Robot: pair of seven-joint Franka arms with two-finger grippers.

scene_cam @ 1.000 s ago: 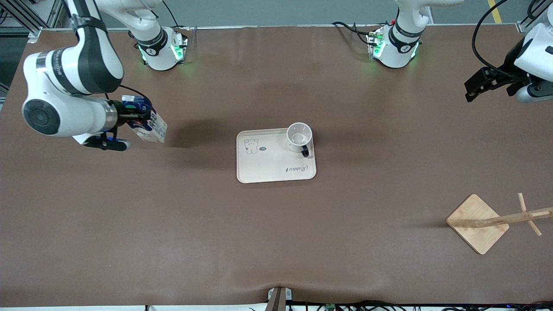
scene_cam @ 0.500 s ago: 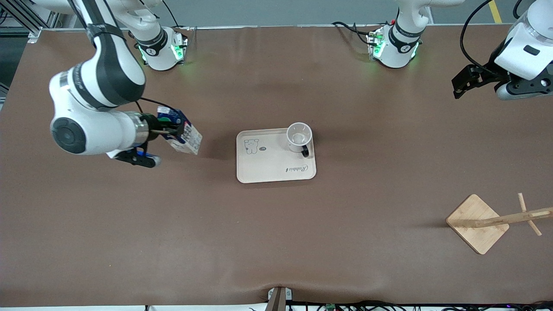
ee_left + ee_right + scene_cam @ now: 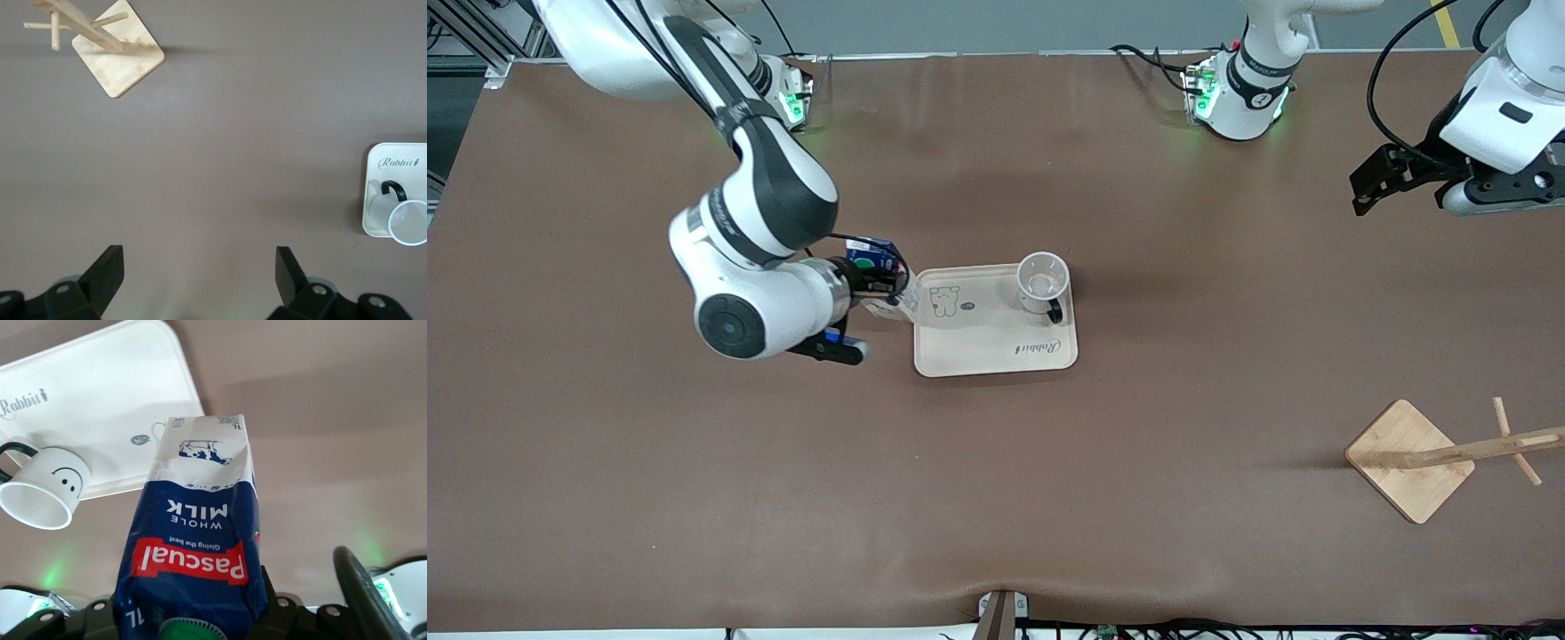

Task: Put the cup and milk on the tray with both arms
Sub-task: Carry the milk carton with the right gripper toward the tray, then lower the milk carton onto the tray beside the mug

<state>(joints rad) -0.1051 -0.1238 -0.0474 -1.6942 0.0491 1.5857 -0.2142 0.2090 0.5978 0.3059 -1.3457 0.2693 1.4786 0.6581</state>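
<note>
Cup placed, milk arriving.
Front: white smiley mug [image 3: 1043, 281] stands on the cream-beige rectangular tray [image 3: 987, 342]; right gripper [image 3: 879, 283] clamps the blue-white milk carton [image 3: 880, 267] over the tray's edge.
Left wrist: left gripper [image 3: 200, 277] spread apart, waiting.
Right wrist: carton unreleased.

Blue-and-white milk [image 3: 193, 540] (green cap, red band), white smiley-faced cup [image 3: 1042, 283], cream tray [image 3: 983, 342], brown table [image 3: 996, 498].

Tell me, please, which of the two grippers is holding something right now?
The right gripper, at the tray's edge toward the right arm's end, is shut on the milk. The left gripper is open and empty over bare table.
</note>
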